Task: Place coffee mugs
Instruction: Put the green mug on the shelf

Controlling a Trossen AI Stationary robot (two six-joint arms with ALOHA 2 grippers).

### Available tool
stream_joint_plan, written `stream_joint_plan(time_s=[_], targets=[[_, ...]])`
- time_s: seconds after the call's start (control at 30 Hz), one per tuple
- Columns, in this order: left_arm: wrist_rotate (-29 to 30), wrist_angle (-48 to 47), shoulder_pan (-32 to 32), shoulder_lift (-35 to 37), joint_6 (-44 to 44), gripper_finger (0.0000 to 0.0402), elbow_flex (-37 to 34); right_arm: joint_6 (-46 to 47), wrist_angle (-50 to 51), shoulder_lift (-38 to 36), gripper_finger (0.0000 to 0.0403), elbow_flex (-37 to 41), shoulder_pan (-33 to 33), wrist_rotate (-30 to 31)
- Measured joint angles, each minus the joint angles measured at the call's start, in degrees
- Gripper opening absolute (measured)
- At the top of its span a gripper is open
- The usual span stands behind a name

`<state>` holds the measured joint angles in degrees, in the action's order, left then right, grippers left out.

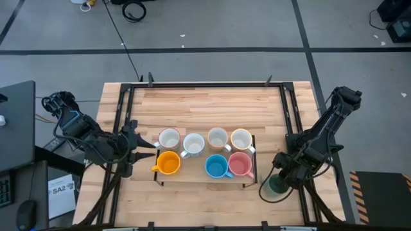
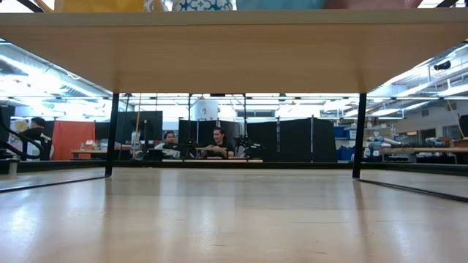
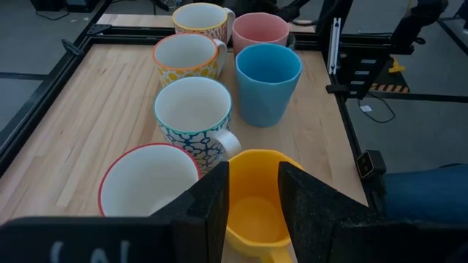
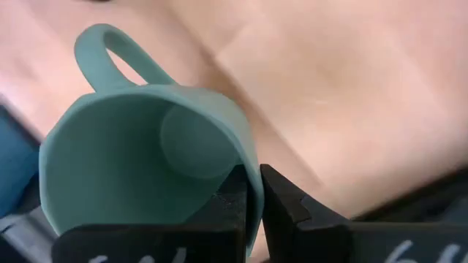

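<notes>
Seven mugs are standing on a low rack (image 1: 252, 168) at the table's near middle: four white patterned mugs (image 1: 169, 138) in the back row, and the orange mug (image 1: 168, 163), blue mug (image 1: 216, 167) and pink mug (image 1: 240, 163) in front, with an open slot showing between orange and blue. The eighth, the dark green mug (image 1: 278, 185), is being held off the rack near the table's right near corner. The right gripper (image 4: 252, 191) is pinching that mug's rim, one finger inside and one outside, fingers pressed together on the thin wall, handle pointing away from the wrist. The left gripper (image 3: 252, 193) is waiting at the rack's left end, fingers partly spread over the orange mug, gripping nothing. Step in hand, as judged: carrying the green mug to the rack. Doing it well is calling for lifting straight up before travelling, keeping the mug level because a rim pinch lets it swing, clearing the pink mug, and lowering squarely into the open slot before releasing.
</notes>
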<state>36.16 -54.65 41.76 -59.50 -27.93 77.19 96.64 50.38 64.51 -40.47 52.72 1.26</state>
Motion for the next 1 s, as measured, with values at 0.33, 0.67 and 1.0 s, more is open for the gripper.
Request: stream_joint_plan(time_s=[0.33,0.67,1.0], targets=[[-0.02,0.02,0.00,-0.01,-1.61,0.0123,0.00,-0.41,-12.08,0.09,0.0026,0.00,0.10,2.40],[-0.13,0.02,0.00,-0.01,-4.63,0.0123,0.00,-0.42,-22.16,1.69,0.0026,-0.83,0.12,3.36],[-1.88,0.13,0.02,-0.01,-6.40,0.0123,-0.02,-5.91,-22.07,17.34,0.0026,-12.41,-0.08,2.87]])
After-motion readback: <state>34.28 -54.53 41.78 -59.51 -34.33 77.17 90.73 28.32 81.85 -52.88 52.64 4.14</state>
